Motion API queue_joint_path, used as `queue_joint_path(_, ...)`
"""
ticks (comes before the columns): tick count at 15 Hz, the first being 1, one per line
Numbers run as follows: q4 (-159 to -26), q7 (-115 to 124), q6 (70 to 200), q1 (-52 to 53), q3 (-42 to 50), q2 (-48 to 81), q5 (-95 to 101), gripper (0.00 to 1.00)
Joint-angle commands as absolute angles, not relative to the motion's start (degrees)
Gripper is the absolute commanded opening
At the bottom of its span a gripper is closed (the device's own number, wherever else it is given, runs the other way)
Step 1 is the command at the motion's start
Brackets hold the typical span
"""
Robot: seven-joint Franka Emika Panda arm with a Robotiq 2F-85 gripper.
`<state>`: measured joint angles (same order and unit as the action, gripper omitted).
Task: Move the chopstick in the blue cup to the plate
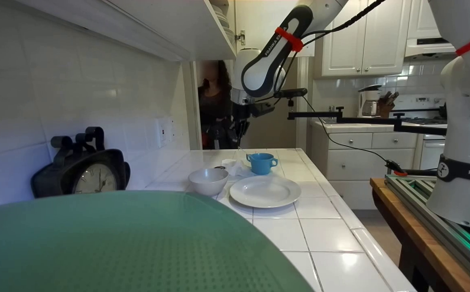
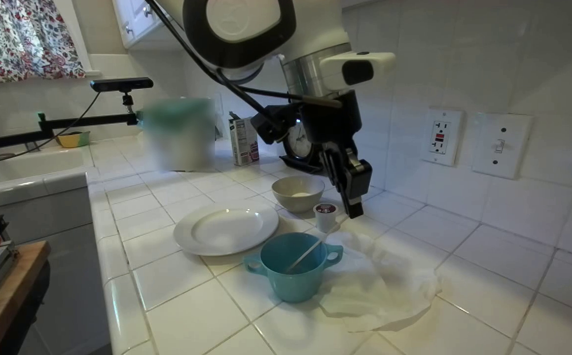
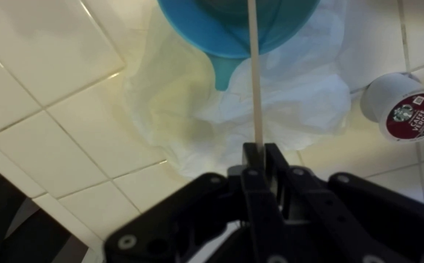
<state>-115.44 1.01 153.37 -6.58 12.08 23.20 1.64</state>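
Note:
The teal-blue cup (image 1: 261,165) stands upright on the tiled counter, and it also shows in an exterior view (image 2: 293,287) and partly in the wrist view (image 3: 201,31). A thin pale chopstick (image 3: 255,80) leans out of the cup with its lower end inside; it also shows in an exterior view (image 2: 308,254). My gripper (image 3: 258,147) is shut on the chopstick's upper end, above and beside the cup, as seen in an exterior view (image 2: 354,209). The white plate (image 2: 227,230) lies flat near the cup, also in an exterior view (image 1: 265,191). It is out of the wrist view.
A pale bowl (image 2: 297,196) stands beside the plate. A coffee pod (image 2: 325,217) and crumpled white paper (image 2: 382,291) lie near the cup. A dark clock (image 1: 97,178) and a carton (image 2: 244,140) stand near the tiled wall. A green object (image 1: 137,239) fills one foreground.

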Motion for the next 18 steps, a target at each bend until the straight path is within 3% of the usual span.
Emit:
queue_joint_path(1,-114.7,2.3,153.7,-6.8,12.1,23.6,3.3,0.02)
queue_joint_path(13,-115.5,1.6,152.1,-7.1,12.1,18.0,3.1,0.02)
queue_joint_path(18,-115.6,0.9,145.6,-7.4,10.9,13.9,1.5,0.02)
